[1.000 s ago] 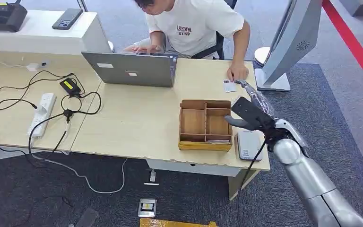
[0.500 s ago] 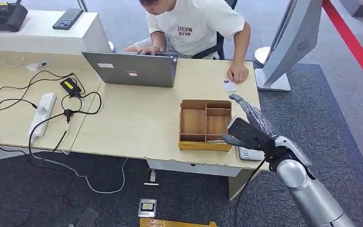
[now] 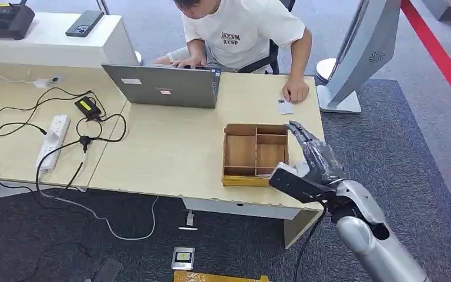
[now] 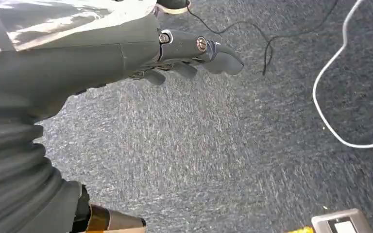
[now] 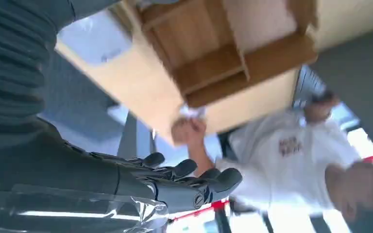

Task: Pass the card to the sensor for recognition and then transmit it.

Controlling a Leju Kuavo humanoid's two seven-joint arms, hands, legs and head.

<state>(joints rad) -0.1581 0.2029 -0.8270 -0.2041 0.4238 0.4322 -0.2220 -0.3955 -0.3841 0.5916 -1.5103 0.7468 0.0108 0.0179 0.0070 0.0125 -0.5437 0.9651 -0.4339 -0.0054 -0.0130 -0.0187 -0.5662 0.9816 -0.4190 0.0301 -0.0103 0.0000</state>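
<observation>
Grey right hand [image 3: 314, 161] | fingers spread, holding nothing | above wooden box's [image 3: 255, 154] edge

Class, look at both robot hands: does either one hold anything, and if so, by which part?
Nothing is held. The right hand hovers with fingers extended beside the wooden tray; the left hand hangs empty over carpet.

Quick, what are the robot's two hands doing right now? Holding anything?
Left hand: open, holding nothing, hanging over the carpet.
Right hand: open, fingers stretched out, empty, beside the wooden box.
</observation>
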